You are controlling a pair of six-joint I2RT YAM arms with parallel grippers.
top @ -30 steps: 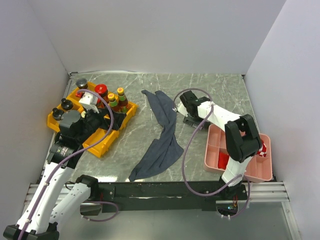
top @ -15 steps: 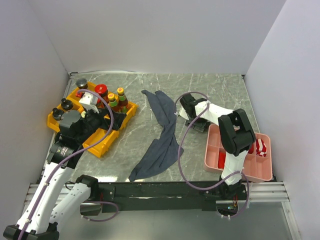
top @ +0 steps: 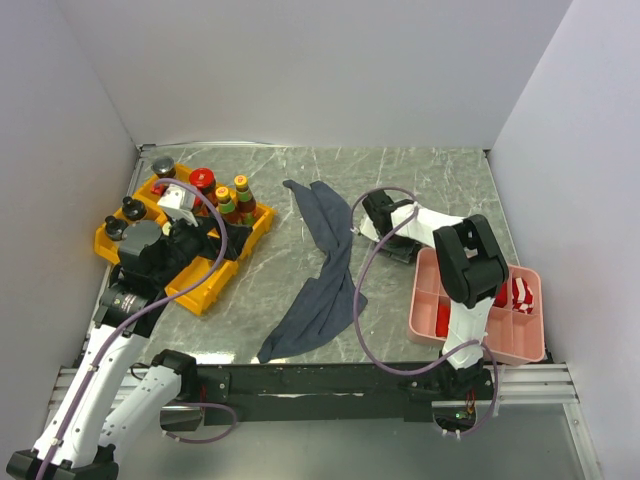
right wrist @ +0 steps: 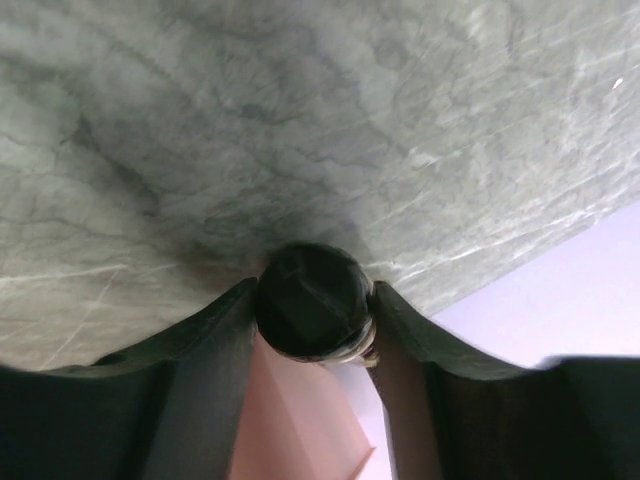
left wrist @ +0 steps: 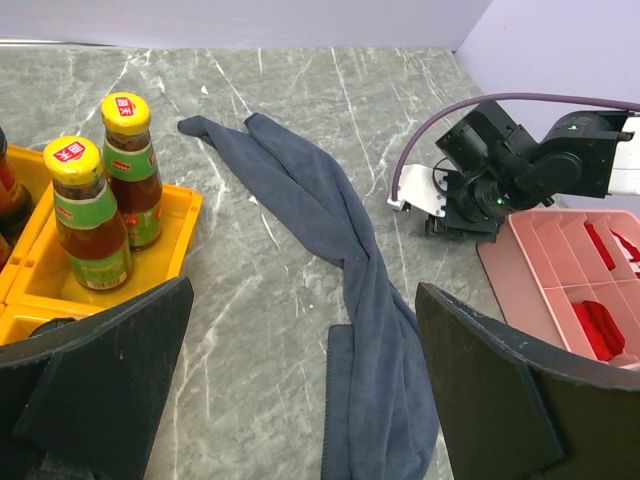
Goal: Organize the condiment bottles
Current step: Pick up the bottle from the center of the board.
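Gripping a black-capped bottle (right wrist: 305, 320) tight in the right hand (right wrist: 313, 290) at the pink tray's (left wrist: 530, 262) far left corner, left hand (left wrist: 305, 300) wide open, empty, risking a slip from that cap-high pinch.

Two slim yellow-capped sauce bottles (left wrist: 92, 215) stand upright in the orange tray (top: 205, 290) beside a red-lidded jar (top: 203, 181); a black-capped bottle (right wrist: 313, 300) sits clamped between the right jaws.

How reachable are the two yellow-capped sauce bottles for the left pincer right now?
Probably yes: the open left pincer hovers well above the level of the yellow-capped sauce bottles, which stand upright in the orange tray slightly to its left, with nothing between them.
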